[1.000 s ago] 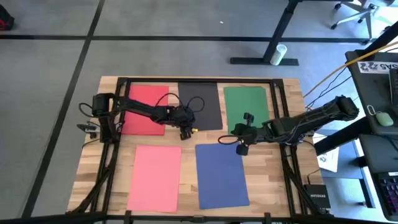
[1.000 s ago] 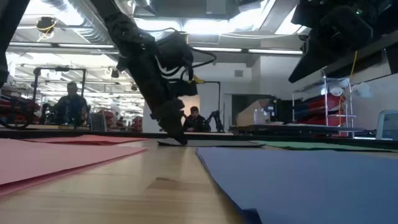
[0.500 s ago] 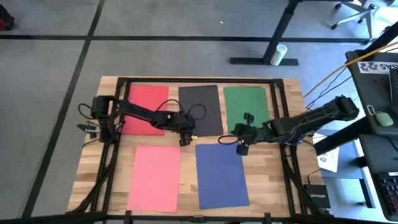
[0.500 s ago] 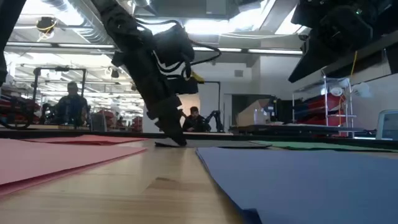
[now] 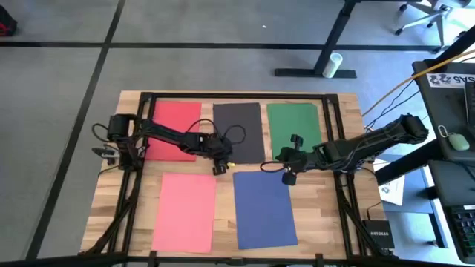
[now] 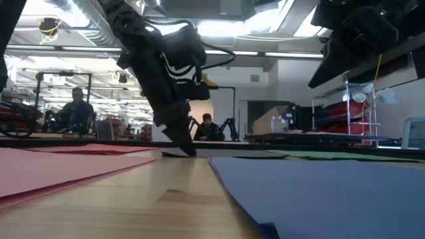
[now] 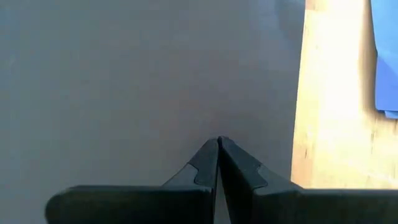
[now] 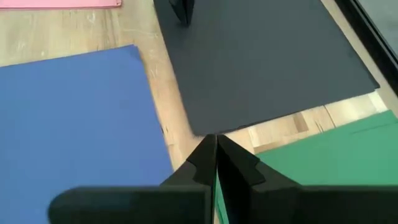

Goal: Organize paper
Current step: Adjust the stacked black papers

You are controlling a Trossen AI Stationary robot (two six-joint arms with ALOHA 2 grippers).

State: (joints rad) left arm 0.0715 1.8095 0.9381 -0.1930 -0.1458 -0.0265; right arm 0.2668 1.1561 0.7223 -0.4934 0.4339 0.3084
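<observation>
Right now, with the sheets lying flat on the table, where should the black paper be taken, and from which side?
Take the black paper at its near corner beside the red sheet, where the shut left hand presses. It lies flat, so probably slide it first to lift an edge.

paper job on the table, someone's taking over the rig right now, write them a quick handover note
Left gripper: shut, tips pressed on the near left corner of the black sheet.
Right gripper: shut, hovering near the green sheet's corner, holding nothing.
Far row: red sheet, black, green. Near row: pink sheet, blue sheet.
Done: all five lie flat and separate in two rows.
Left: black sits close to green and blue is slightly askew; straighten if needed.
</observation>
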